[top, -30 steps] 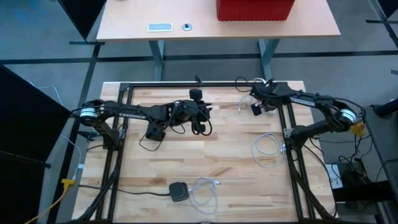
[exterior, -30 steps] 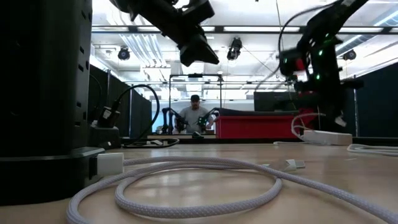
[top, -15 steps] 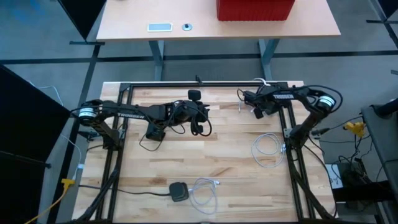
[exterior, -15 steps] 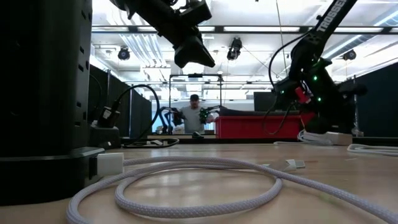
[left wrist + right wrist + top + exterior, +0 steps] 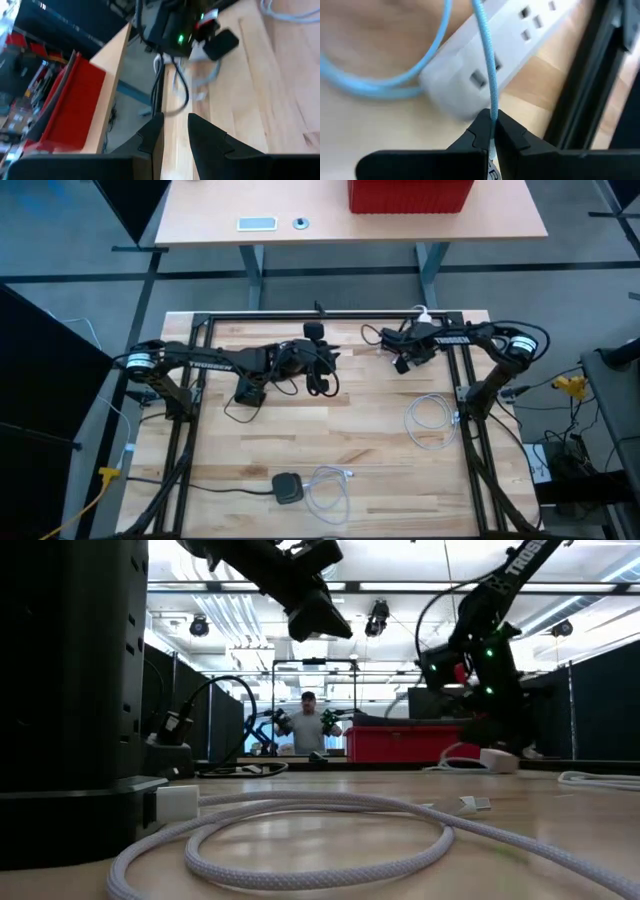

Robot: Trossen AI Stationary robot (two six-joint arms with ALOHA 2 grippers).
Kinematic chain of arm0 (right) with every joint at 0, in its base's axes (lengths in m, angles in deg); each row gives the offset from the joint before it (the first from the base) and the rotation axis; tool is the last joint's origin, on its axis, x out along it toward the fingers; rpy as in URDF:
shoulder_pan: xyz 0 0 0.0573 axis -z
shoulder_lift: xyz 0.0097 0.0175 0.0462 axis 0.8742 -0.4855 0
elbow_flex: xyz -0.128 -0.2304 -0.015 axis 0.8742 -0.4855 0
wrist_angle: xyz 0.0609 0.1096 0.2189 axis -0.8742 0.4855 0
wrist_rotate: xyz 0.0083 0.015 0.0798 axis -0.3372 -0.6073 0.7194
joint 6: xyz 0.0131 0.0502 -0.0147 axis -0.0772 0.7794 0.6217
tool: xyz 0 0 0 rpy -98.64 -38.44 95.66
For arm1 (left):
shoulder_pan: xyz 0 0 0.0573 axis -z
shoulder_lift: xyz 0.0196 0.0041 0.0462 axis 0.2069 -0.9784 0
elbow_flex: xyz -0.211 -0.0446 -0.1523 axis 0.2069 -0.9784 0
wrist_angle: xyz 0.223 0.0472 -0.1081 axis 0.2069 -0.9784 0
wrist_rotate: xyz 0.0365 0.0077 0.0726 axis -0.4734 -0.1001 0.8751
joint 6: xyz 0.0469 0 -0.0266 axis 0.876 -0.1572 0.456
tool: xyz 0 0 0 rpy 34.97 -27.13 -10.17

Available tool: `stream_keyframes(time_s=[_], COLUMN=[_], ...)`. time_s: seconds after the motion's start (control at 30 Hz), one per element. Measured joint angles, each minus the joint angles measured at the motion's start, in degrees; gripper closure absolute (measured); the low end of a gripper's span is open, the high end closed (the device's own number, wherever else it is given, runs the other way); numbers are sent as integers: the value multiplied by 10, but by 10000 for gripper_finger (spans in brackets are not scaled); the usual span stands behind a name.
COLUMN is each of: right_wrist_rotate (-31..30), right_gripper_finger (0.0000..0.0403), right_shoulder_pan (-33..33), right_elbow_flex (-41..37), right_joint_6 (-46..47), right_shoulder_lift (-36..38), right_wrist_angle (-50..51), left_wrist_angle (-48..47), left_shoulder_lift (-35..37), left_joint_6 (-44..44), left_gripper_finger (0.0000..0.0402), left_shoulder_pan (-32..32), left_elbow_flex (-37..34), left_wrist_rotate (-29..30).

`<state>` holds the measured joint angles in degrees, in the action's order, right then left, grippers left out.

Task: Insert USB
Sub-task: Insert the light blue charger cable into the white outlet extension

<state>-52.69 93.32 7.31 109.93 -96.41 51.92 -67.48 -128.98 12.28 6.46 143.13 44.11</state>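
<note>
Right gripper (image 5: 492,131) pinching blue cable (image 5: 489,70) (fingers closed), beside white power strip (image 5: 495,60)

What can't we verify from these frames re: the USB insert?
- The plug end of the cable held in the right hand: right wrist view, hidden between the fingers.
- Which port on the white power strip is targeted: its sockets are blurred.
- Whether the left hand holds anything: left wrist view shows only a narrow gap.
- The right hand's grip: too small in high view.
</note>
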Motion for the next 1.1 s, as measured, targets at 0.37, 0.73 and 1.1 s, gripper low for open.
stream_keyframes(time_s=[0.37,0.73,1.1], right_wrist_rotate=[-52,-55,-44], right_gripper_finger=[403,403,403], right_shoulder_pan=[39,106,34], right_elbow_flex=[45,20,13], right_joint_6=[-122,-180,-146], right_shoulder_lift=[36,-7,-28], right_wrist_angle=[-48,-89,-79], left_wrist_angle=[42,50,102], left_shoulder_lift=[0,0,-19], left_joint_6=[25,5,4], left_gripper_finger=[334,335,336], left_shoulder_pan=[-41,-76,-79], left_elbow_flex=[0,0,0], left_wrist_rotate=[-91,-211,-252])
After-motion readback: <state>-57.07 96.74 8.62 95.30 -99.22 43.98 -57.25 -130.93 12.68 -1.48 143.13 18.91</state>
